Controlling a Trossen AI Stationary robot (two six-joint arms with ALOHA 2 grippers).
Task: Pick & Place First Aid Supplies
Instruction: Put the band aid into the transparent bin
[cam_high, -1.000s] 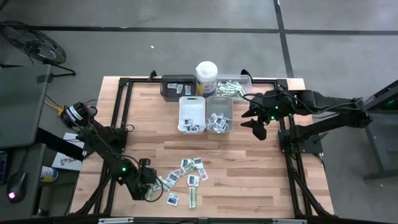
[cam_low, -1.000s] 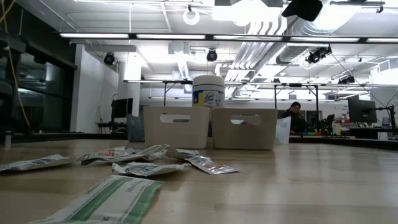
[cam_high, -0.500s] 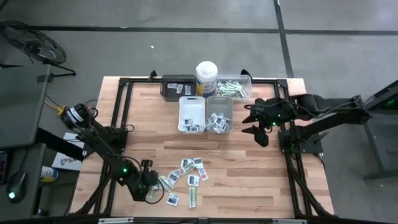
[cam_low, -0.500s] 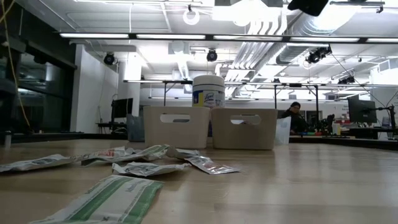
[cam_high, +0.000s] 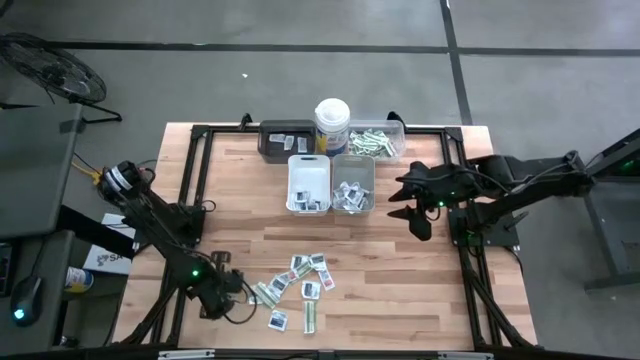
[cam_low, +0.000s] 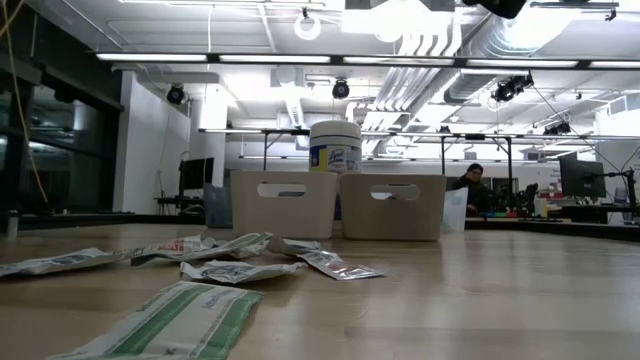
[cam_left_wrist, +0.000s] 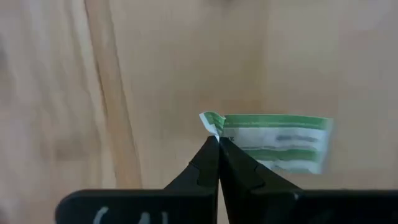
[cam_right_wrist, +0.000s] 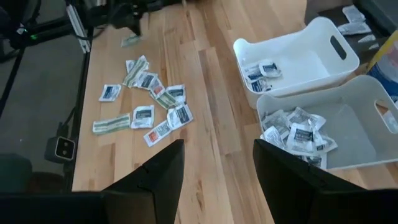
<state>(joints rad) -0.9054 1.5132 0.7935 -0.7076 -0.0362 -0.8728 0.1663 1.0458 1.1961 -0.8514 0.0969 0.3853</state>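
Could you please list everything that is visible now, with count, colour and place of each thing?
loose packets: about a dozen, white squares and green-white strips, front of table, left of centre
held strip: one, green and white, corner pinched by left gripper
white tray: one, a few packets inside, back centre
grey tray: one, many white sachets inside, right beside white tray
dark tray: one, back edge, left of canister
clear tray: one, holds pale strips, right of canister
canister: one, white with lid, back edge
table: one, light wood
person: one, far behind the table
left gripper: shut on strip, front left
right gripper: open, hovering right of grey tray
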